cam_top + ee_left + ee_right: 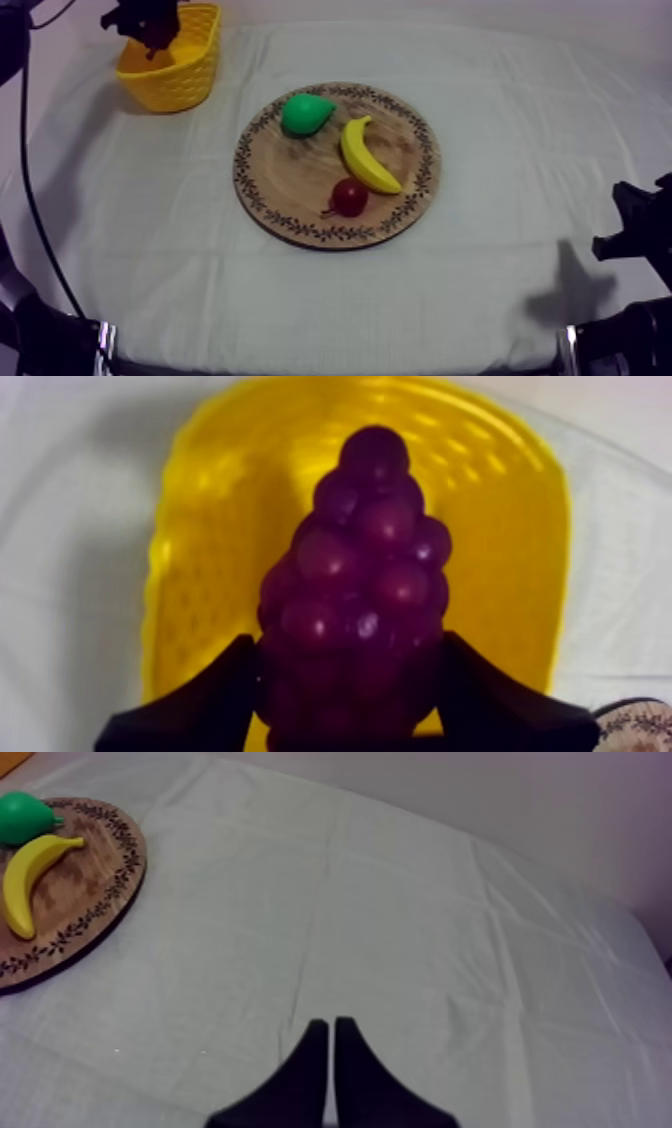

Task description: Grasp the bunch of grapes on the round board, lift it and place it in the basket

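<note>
Shut round the wide end of the bunch of grapes [365, 566], one black finger pressed to each flank: left end effector [350, 646], hanging with its load directly above the open mouth of the yellow basket [200, 526], at the upper left of the frame in the top view. Sitting low at the lower right edge of that frame: right end effector [330, 1027], fingers closed together on nothing over bare counter [500, 260]. Lying on the round wooden board [270, 190] at centre frame: green pear [305, 113], banana [365, 155] and small red fruit [349, 196].
</note>
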Robot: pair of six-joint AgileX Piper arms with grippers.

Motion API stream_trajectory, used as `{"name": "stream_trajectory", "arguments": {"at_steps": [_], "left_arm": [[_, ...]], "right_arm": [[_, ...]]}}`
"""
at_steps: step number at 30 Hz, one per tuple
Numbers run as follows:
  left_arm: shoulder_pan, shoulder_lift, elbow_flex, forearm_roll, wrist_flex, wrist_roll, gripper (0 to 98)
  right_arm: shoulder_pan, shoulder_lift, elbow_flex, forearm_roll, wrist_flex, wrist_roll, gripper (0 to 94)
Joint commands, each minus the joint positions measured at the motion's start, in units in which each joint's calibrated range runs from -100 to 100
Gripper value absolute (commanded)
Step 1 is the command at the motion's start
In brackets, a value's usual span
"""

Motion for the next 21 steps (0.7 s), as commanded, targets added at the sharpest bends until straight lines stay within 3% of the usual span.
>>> {"name": "stream_trajectory", "arguments": {"at_steps": [1,10,17,21], "left_arm": [[0.02,1.05,-0.06,0.11,-0.27,0.02,42.0],[0.28,0.16,1.42,0.36,-2.05,0.06,47.6],[0.42,-1.35,3.55,0.53,-4.9,0.51,67.0],[0.23,-2.35,4.89,0.57,-6.51,0.83,72.2]], "right_arm": [[0.02,0.03,-0.04,-0.02,0.0,0.0,0.3],[0.02,0.03,-0.04,-0.02,0.0,0.0,0.3],[0.02,0.03,-0.04,-0.02,0.0,0.0,0.3],[0.02,0.03,-0.04,-0.02,0.0,0.0,0.3]]}}
